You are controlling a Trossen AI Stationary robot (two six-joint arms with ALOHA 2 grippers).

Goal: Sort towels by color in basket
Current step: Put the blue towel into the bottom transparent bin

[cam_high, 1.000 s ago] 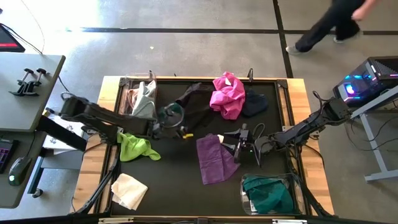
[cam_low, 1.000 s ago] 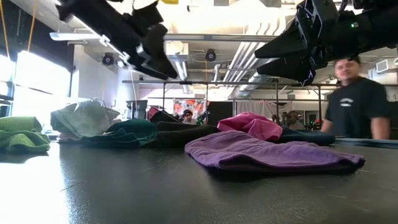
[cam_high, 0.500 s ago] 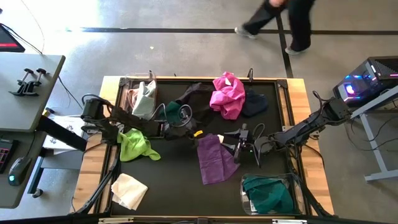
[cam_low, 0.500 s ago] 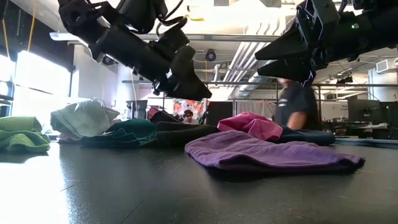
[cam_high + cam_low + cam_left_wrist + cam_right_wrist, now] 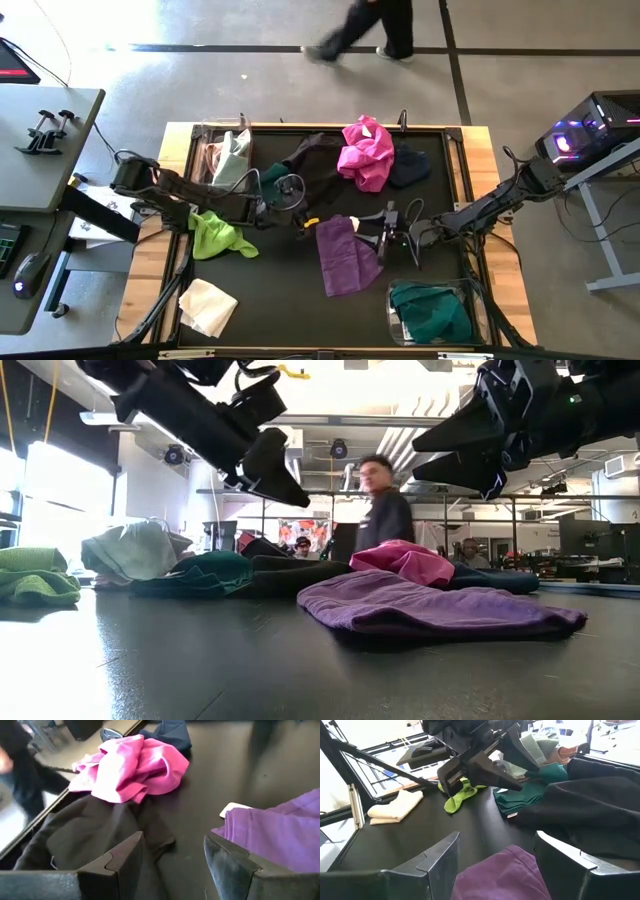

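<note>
My left gripper (image 5: 300,220) hung above the mat in the middle of the table, fingers parted wide and holding nothing. My right gripper (image 5: 372,232) hung just across the purple towel (image 5: 345,255) from it, likewise parted wide and empty.

The relation that mattered: the purple towel lay between the two grippers, its near end under and just beside both. Its long axis ran from the table centre toward the front edge, roughly square to the line between my arms. In the left wrist view the purple towel (image 5: 272,837) sat just off one fingertip, with the black towel (image 5: 85,837) off the other and the magenta towel (image 5: 132,767) farther ahead. In the right wrist view the purple towel (image 5: 505,875) lay directly between my fingers. I judged the right gripper the better placed; the left was about as near but offset to the towel's edge.

Both arms were stretched low and nearly level over the mat, reaching inward from opposite sides. In the low view both grippers stood clear above the cloths, touching none.

Elsewhere: a lime towel (image 5: 220,236) and a cream towel (image 5: 207,305) lay on the left side, a teal towel (image 5: 275,178) near the black one. The front right basket (image 5: 478,300) held dark green cloth (image 5: 432,310); the rear left basket (image 5: 200,135) held pale cloth (image 5: 232,158).
</note>
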